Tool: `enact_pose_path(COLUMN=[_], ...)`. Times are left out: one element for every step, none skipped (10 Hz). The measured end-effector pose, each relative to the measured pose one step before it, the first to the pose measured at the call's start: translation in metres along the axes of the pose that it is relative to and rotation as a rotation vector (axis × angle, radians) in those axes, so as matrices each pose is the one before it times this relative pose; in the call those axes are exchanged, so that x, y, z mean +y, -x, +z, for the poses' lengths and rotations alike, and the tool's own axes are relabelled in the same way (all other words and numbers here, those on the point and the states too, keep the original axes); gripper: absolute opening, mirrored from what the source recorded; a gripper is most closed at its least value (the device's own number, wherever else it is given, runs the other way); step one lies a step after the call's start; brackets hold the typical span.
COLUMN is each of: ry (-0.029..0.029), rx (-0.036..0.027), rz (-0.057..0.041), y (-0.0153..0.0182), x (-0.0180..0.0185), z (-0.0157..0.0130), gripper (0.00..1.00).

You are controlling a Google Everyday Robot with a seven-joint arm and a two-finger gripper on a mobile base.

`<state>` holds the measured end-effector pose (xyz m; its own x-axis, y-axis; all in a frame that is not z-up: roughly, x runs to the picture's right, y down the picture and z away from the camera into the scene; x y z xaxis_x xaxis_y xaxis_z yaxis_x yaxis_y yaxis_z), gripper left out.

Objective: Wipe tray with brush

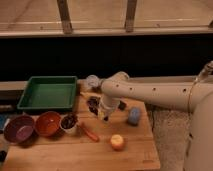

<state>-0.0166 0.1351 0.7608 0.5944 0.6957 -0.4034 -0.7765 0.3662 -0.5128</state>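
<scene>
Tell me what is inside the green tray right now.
Only the bare green floor of the tray shows; no item lies in it. Nothing covers it, though its near wall may hide a thin strip. The gripper hangs beside it, over the wooden table.

Dim, warm light, seemingly from above; soft blur throughout, faint shadows.

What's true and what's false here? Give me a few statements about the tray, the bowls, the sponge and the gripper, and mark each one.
1. The tray sits at the back left of the table. True.
2. The gripper is over the tray. False: it is to the right of the tray, above the wooden table.
3. The purple bowl is left of the orange bowl. True.
4. The blue sponge lies in the tray. False: it lies on the table, right of the gripper.
</scene>
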Motion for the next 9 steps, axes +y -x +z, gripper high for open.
enact_pose_path(ry=[-0.00984, -0.01786, -0.02245, -0.02669, -0.01587, -0.02457, -0.01456, -0.01023, -0.00841], rx=[-0.01950, -0.02061, -0.01790, -0.01378, -0.00714, -0.00898, -0.00646, -0.00488, -0.00480], rz=[-0.00575, -0.00198, -0.00094, 0.00163, 0.00512, 0.00816, 0.00476, 0.00177, -0.00088], y=[0.00966, 0.00859, 0.00798, 0.00796, 0.00513, 0.00675, 0.00609, 0.00431, 0.00406], x=[0.00679, 0.00302, -0.00062, -0.00503, -0.00466, -0.00915, -0.00690, -0.00374, -0.00141], z=[-0.01171, -0.01060, -0.00855, -0.00628, -0.00335, -0.00380, -0.00246, -0.00166, -0.00177], gripper=[0.00, 0.00, 0.00, 0.00, 0.00, 0.00, 0.00, 0.00, 0.00])
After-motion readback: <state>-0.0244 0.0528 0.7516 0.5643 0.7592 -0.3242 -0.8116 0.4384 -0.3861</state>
